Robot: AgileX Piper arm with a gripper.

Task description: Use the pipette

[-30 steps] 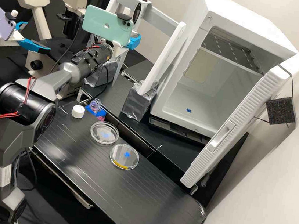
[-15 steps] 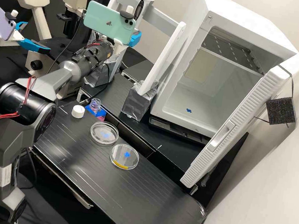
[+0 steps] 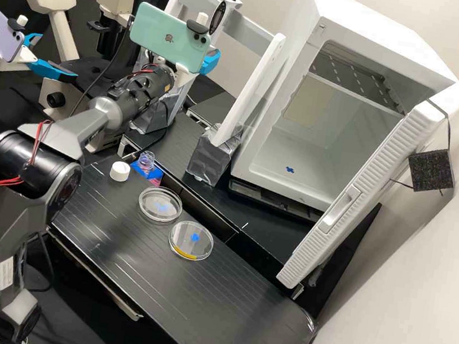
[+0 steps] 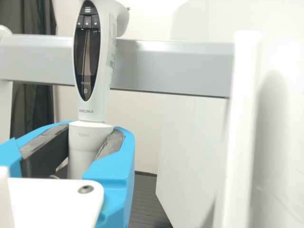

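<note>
So the blue-fingered white end effector (image 3: 210, 61) has its grip on the black-faced white plastic pipette (image 4: 92, 115), which is pretty much upright near the rack's straight grey crossbar (image 4: 171, 66).

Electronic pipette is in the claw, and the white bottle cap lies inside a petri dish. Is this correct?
No: the high view shows the white bottle cap on the bench, outside both petri dishes. The electronic pipette is in the claw.

The pipette (image 3: 223, 16) rises behind the green smartphone (image 3: 168, 38); two petri dishes (image 3: 191, 240) and a white screw cap (image 3: 119, 171) sit on the tabletop (image 3: 210, 306).
</note>
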